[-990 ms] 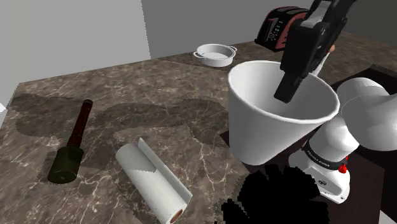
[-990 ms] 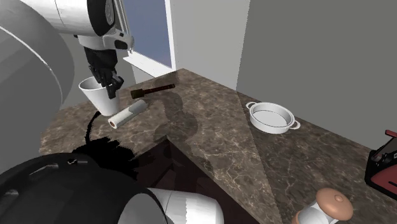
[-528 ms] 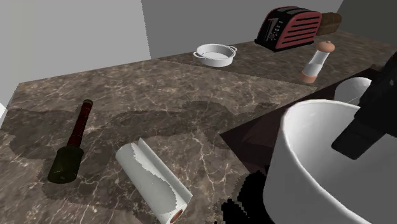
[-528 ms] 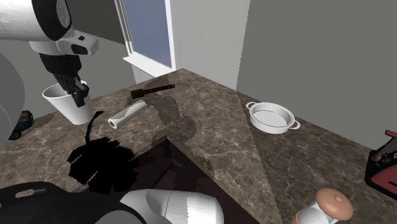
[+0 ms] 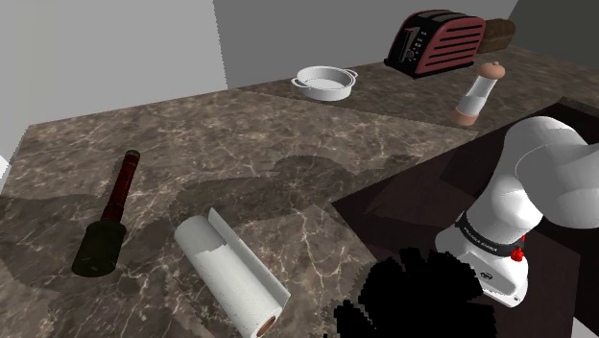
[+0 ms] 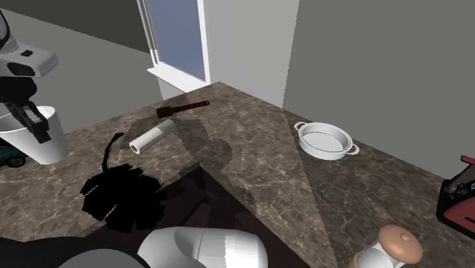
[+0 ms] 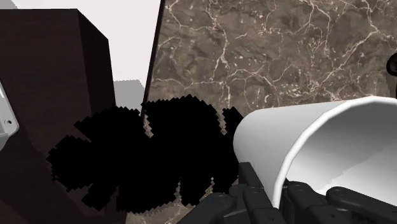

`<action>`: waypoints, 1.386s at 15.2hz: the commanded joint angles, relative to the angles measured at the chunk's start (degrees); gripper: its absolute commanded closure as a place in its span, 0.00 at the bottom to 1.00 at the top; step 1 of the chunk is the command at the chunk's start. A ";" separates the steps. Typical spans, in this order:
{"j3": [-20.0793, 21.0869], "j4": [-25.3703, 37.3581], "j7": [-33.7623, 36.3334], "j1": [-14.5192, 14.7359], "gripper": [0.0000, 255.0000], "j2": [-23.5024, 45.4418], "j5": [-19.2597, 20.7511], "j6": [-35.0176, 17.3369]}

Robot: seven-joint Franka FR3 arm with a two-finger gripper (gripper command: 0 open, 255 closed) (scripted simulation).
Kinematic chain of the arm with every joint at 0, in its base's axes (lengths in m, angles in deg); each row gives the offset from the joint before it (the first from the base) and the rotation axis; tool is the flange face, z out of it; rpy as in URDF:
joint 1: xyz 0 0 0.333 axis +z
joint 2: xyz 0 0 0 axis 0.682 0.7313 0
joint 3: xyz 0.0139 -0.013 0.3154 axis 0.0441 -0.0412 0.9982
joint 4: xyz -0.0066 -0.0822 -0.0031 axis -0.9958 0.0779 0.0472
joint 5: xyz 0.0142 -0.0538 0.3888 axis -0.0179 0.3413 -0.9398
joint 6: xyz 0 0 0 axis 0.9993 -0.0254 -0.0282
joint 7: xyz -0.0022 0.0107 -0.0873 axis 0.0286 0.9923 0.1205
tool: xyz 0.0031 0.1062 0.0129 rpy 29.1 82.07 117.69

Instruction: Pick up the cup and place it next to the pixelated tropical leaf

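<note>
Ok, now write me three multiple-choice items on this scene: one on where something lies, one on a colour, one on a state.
1. In the shoulder view, the paper towel roll lies
A. between the dark bottle and the black leaf
B. in a sink
C. on a shelf

2. The toaster is
A. blue
B. red
C. yellow

3. The white cup is
A. lying tipped over on its side
B. standing alone, untouched
C. clasped by the gripper

Key: 1 A, the roll has the bottle on one side and the leaf on the other. 2 B, its ribbed sides are red. 3 C, the wrist view shows the fingers shut on the cup's wall.
</note>
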 commanded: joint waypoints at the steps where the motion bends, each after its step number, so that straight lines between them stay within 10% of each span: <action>1: 2.59 1.95 2.81 -0.19 1.00 0.44 -0.90 -0.09; 9: 14.93 12.04 14.02 -3.82 1.00 3.54 -3.34 -0.81; 19: 35.48 30.73 27.10 -18.00 1.00 6.80 -4.88 0.16; 21: 35.16 28.67 26.58 -17.07 1.00 6.12 -5.38 -1.13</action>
